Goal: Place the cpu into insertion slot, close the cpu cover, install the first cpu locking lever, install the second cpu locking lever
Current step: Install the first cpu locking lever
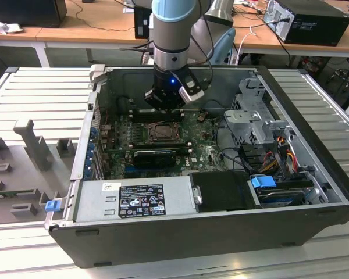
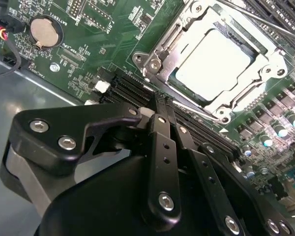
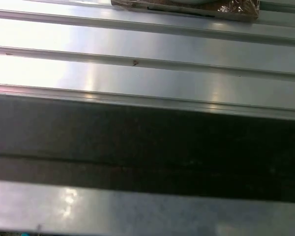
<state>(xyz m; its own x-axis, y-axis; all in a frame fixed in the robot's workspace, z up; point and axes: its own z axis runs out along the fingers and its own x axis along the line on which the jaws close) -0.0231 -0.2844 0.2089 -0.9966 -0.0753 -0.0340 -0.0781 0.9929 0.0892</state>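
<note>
Your gripper (image 2: 160, 101) — fingers pressed together, grasping nothing — hangs just beside the insertion slot (image 2: 173, 37). The cpu (image 2: 214, 59) sits seated — cpu cover (image 2: 265, 66) lies flat around it.

A robotics lab is suggested: an opened computer case (image 1: 221, 232) is laid on a ribbed metal table (image 1: 41, 93), with cable-strewn wooden desks (image 1: 93, 23) seen behind the gripper (image 1: 163, 104).

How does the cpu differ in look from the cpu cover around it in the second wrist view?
The cpu is a plain, pale silver square with an unbroken top; the cpu cover is a shiny metal frame with a big window, screws and ridges. The cpu lies inside the window, the cpu cover rings it. Both are metal and lie flat on the green motherboard.
</note>
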